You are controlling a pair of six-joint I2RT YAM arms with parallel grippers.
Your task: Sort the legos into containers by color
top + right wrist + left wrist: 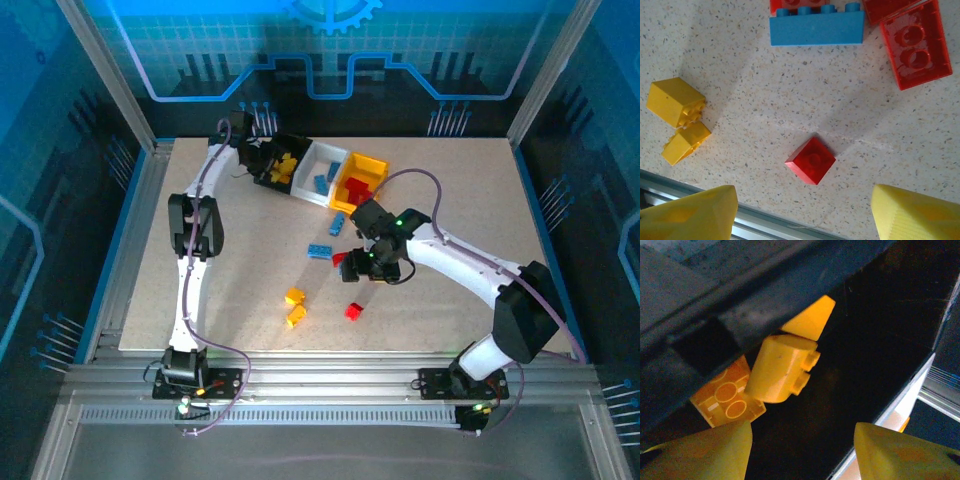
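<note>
Our left gripper (805, 455) hangs spread and empty over the black bin (875, 330), where yellow bricks (782, 367) lie. Nearer us than that bin, our right gripper (802, 215), also spread and empty, hovers above a red brick (811, 160), with a blue brick (816, 26) beyond.

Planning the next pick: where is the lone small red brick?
Top view: the small red brick lies centre-front on the table, just right of two yellow bricks.
</note>
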